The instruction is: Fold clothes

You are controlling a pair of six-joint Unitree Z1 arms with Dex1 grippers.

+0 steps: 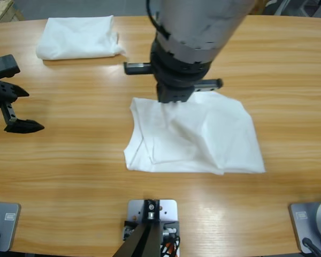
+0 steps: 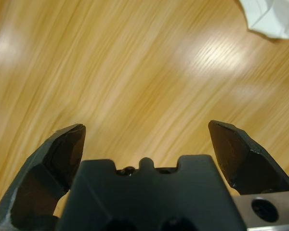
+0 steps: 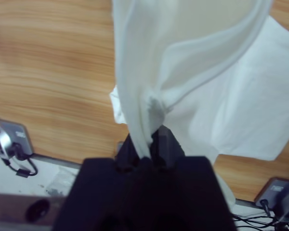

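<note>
Two end effectors share the work unevenly: the left end effector (image 1: 16, 110) waits with jaws wide apart and empty over bare bench (image 1: 69, 160), likely keeping clear. Behind it, a folded shirt (image 1: 77, 36) lies at the far edge, seemingly finished. Mid-bench, the right end effector (image 3: 147, 139) pinches the far edge of the crumpled shirt (image 1: 198, 142), probably to pull it over into a fold.

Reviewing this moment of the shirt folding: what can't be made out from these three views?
- High view: the right end effector and its grip point on the T-shirt are hidden under the arm's own wrist.
- Left wrist view: only a white cloth corner shows, cut off by the edge.
- Folded bundle: its fold layers can't be made out.
</note>
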